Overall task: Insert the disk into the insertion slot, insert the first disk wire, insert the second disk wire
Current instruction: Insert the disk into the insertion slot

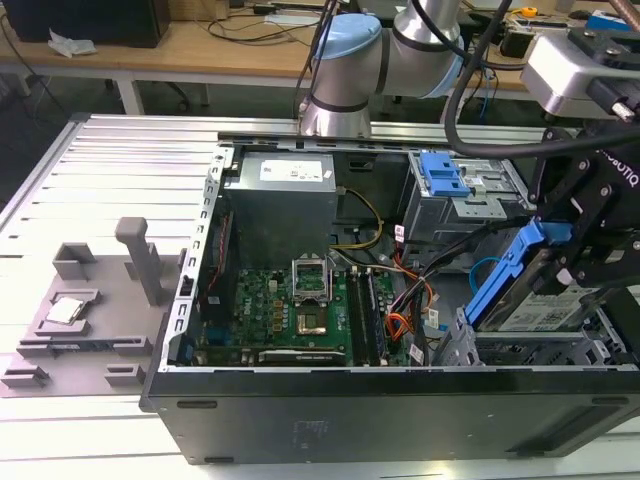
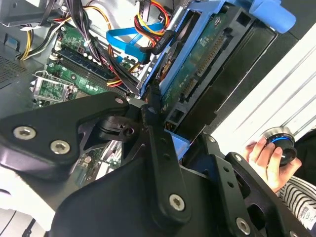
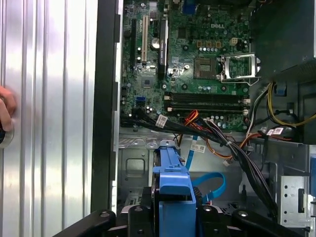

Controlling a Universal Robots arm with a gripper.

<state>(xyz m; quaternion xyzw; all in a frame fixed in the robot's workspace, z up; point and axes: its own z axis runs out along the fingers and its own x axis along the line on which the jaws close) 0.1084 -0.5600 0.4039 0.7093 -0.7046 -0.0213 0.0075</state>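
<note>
My gripper (image 1: pixel 568 262) is shut on the disk (image 1: pixel 545 308), a silver drive in a bright blue carrier (image 1: pixel 503 278). The disk hangs tilted, one edge low over the insertion slot (image 1: pixel 530 352), the perforated bay at the case's corner on the exterior view's right. In the second wrist view the disk's green underside (image 2: pixel 207 59) lies just past my black fingers (image 2: pixel 150 118). The first disk wire (image 1: pixel 405 322), an orange/red bundle, lies loose beside the bay. Behind the carrier curves the second disk wire (image 1: pixel 487 268), a flat blue cable (image 3: pixel 213 185), unplugged at its free end.
The open case holds the motherboard (image 1: pixel 290 310), power supply (image 1: pixel 280 200) and a blue-latched upper cage (image 1: pixel 445 178). Black cable bundles (image 3: pixel 237 148) cross close to the bay. A person's hand (image 2: pixel 266 155) holds a round controller outside the case. Grey fixtures (image 1: pixel 90 300) stand on the ribbed table.
</note>
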